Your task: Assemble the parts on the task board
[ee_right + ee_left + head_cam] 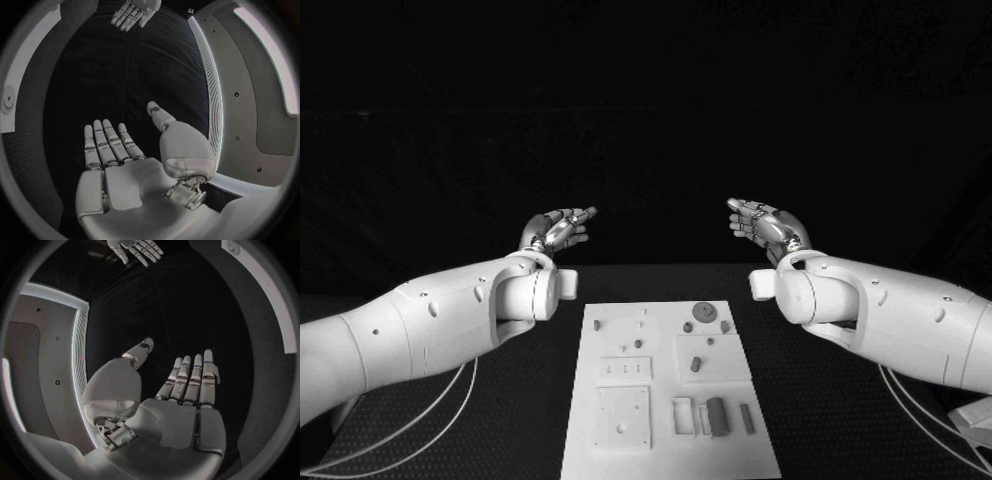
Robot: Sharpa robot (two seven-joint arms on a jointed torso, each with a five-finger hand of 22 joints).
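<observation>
Hands (557,231) (766,226) metallic, above flat white task board (669,398)

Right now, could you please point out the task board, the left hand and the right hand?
task board (589,395): head view, bare left margin of the plate.
left hand (557,231): head view, middle of the palm.
right hand (767,226): head view, middle of the palm.

No readable text, labels, brands, numbers or signs anywhere. Nothing legible on the task board (664,400), nor on the small parts (717,416) lying upon the task board; surfaces too small to make out any markings.
</observation>
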